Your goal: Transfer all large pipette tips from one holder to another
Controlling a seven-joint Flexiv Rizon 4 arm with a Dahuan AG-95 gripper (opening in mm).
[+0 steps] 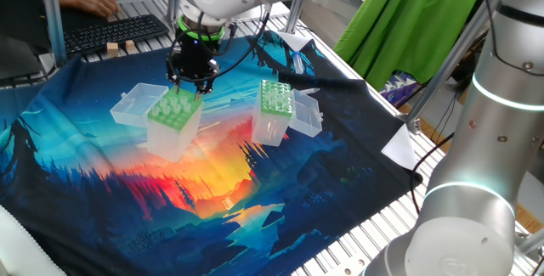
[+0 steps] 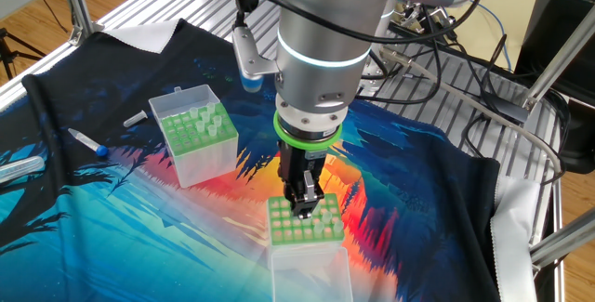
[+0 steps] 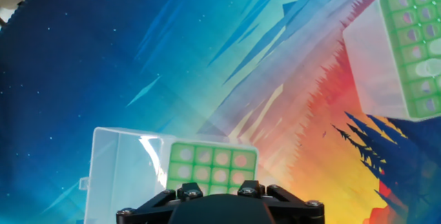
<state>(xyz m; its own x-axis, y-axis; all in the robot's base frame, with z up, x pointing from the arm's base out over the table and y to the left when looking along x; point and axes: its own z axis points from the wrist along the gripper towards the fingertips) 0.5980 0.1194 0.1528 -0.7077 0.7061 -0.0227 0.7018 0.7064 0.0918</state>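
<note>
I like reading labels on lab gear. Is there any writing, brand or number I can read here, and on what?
None can be read. The two green-topped boxes, the robot arm and the picture cloth show no legible text. The keyboard keys are too small to read.

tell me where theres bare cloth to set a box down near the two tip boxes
Bare cloth lies between the box under the gripper, and the second box, and more in front of both toward the cloth's near edge. It is crowded behind them: open lids, cables and a keyboard.
</note>
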